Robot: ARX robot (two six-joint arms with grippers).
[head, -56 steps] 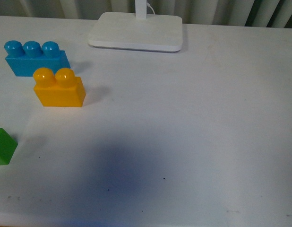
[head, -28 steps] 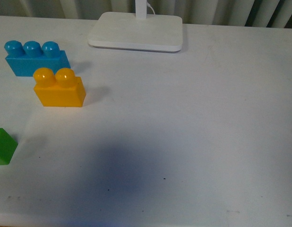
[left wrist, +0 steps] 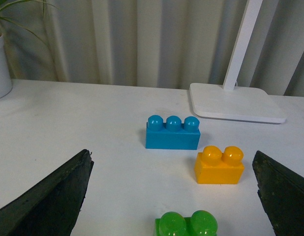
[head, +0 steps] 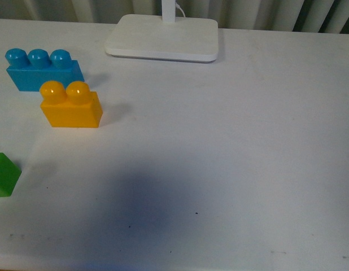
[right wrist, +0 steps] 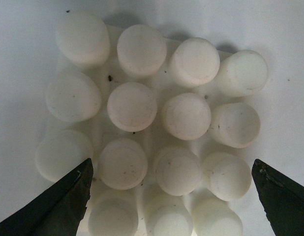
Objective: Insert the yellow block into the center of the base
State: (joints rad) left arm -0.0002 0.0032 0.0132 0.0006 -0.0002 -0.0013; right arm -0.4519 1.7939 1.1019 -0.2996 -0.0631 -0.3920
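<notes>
An orange-yellow two-stud plastic toy brick [head: 71, 105] stands upright and untouched at about ten o'clock on the white table [head: 236, 147] in the front view. A blue three-stud plastic brick [head: 43, 69] stands just beside it at its eleven o'clock, with a narrow gap showing in the left wrist view, and a green plastic block [head: 4, 175] lies at its seven o'clock at the front view's left edge. The smooth white rectangular lamp stand [head: 163, 36] sits at twelve o'clock. Neither arm enters the front view. The left pincer [left wrist: 170, 157] hangs with its jaws wide apart and holds nothing, looking across the table at all three bricks. The right pincer [right wrist: 170, 162], also spread and empty, hovers directly above the flat white square plate with its four-by-four grid of round studs [right wrist: 152, 132], which lies outside the front view. The pick-up appears not yet begun. To do it well, the left pincer should probably centre on the yellow brick and come down clear of the blue brick and the green block. It should clamp on the flat side walls below the studs, so the brick stays level. For the seating, the brick's hollow underside likely needs squaring over the plate's inner studs before a straight downward press.
</notes>
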